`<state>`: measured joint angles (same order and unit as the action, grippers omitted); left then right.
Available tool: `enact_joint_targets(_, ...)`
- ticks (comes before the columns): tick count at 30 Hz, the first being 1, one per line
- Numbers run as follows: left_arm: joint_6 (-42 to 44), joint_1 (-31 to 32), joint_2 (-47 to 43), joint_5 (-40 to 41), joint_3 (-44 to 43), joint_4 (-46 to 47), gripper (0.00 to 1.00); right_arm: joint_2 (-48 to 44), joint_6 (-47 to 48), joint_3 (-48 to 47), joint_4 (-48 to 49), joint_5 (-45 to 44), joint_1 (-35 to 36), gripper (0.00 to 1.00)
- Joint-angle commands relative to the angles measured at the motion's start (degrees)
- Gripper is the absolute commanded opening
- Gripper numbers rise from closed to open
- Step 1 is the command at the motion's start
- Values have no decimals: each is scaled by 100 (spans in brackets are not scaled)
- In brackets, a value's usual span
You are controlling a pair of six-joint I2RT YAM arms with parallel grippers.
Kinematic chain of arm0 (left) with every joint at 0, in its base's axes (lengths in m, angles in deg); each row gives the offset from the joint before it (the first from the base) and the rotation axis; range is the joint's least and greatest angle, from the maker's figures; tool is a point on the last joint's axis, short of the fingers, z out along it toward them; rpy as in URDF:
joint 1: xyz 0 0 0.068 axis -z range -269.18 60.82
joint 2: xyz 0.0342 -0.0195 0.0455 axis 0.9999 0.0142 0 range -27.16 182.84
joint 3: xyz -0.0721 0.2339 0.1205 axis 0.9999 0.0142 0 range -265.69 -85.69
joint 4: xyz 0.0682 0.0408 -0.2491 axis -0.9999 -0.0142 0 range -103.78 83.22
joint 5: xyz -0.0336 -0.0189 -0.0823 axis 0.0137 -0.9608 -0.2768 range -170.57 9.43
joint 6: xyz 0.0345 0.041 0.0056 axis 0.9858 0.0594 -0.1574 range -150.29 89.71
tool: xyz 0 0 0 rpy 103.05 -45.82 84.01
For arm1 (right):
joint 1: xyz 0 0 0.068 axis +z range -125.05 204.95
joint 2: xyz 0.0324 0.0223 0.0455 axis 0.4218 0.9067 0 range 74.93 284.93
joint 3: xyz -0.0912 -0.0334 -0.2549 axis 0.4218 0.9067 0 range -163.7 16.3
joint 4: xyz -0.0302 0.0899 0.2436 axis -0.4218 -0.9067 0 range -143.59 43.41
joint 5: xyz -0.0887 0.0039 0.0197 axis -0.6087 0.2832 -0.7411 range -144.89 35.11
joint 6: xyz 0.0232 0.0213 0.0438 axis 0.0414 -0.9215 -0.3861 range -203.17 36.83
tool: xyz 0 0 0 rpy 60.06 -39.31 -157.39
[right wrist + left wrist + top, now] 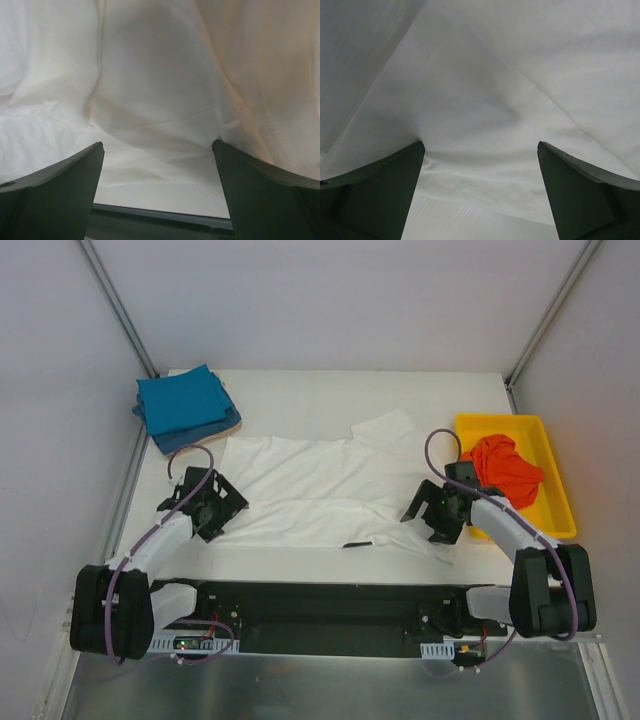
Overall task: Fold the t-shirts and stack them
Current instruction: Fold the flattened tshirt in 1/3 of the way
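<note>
A white t-shirt (320, 490) lies spread flat across the middle of the table. My left gripper (208, 506) is low at its left edge, open, with the white cloth (480, 115) between and beyond its fingers (385, 195). At the shirt's right edge my right gripper (438, 512) is also open, and the shirt's hem (160, 150) lies between its fingers (260, 195). Folded teal-blue t-shirts (185, 405) are stacked at the back left. An orange-red t-shirt (505, 468) lies crumpled in the yellow tray (555, 465).
The yellow tray stands at the right side of the table. A small dark strip (357, 544) lies at the white shirt's near edge. The black base rail (320, 615) runs along the table's near edge, and grey walls close in the sides.
</note>
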<state>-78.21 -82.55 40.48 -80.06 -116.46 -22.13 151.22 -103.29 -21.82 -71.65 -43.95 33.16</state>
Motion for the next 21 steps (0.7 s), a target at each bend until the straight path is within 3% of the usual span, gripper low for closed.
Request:
enact_joint_targets(1,-533,-57,-801,151,702,-1487,99,-675,-405,727,-1185,-408,-30,96)
enact_joint_targets(4,-622,-48,-1417,133,948,-1820,99,-1299,-474,904,-1448,-338,-30,96)
enact_joint_targets(9,-482,-57,-2035,606,923,-2121,99,-2013,-380,772,-2152,-935,-38,96)
enact_joint_targets(16,-69,-57,-1991,600,64,-2200,99,-2012,464,219,-2328,-962,-12,96)
enact_joint_targets(21,125,-57,-2175,467,-527,-2200,99,-2531,571,-475,-1986,-312,356,96)
